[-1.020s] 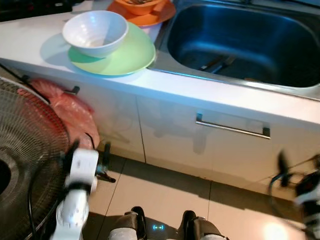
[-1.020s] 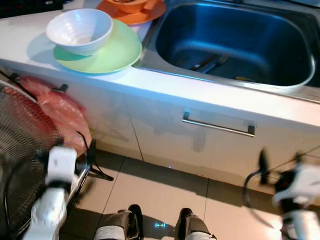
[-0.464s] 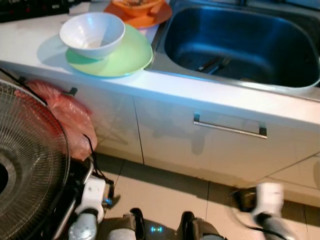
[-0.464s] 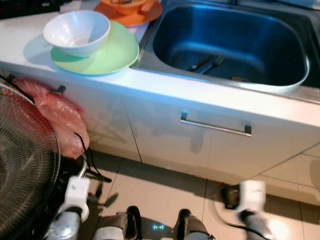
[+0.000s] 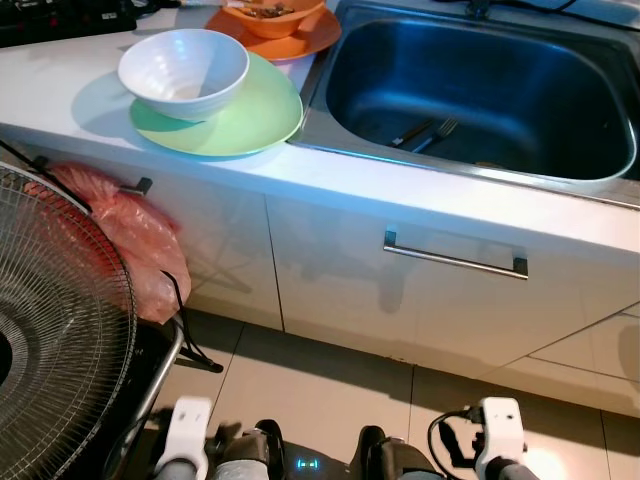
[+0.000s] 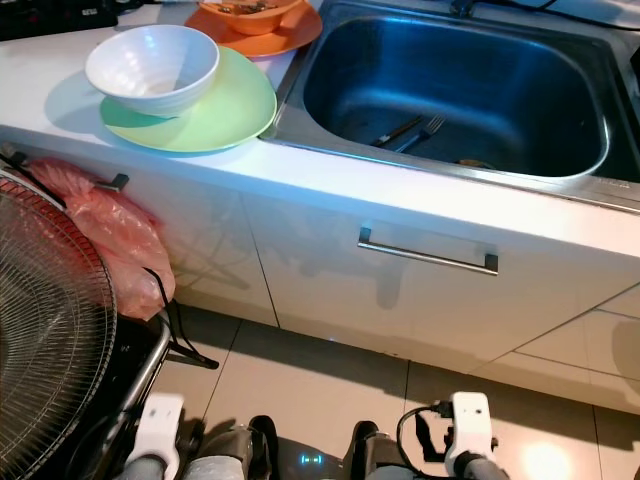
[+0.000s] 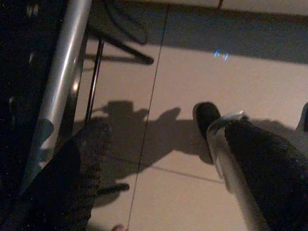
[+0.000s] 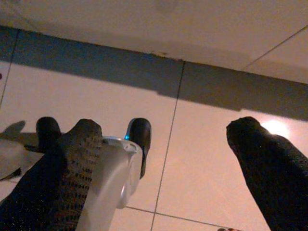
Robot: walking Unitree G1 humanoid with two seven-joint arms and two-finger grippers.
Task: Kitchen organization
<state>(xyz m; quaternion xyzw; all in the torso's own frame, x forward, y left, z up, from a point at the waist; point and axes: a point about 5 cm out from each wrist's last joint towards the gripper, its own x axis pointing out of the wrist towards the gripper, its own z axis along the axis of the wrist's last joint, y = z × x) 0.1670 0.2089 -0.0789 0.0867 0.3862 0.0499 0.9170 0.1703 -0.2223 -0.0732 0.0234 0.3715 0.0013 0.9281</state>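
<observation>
Bowl (image 5: 184, 72) on plate (image 5: 243, 117), fork (image 6: 421, 131) in sink (image 5: 480, 95)

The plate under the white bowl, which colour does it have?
The plate is light green; the right eye view shows it best, under the white bowl.

Both arms are lower than a second ago. The left arm (image 5: 183, 440), then raised in front of the fan (image 5: 55, 340), now hangs low beside the robot's leg, its wrist well above the floor (image 5: 320, 380). The right arm (image 5: 498, 440), then out wide by the cabinet's lower edge, now sits close in by the right foot. Motion blur on both arms has cleared. The whole scene has shifted slightly, so the camera has moved.
</observation>
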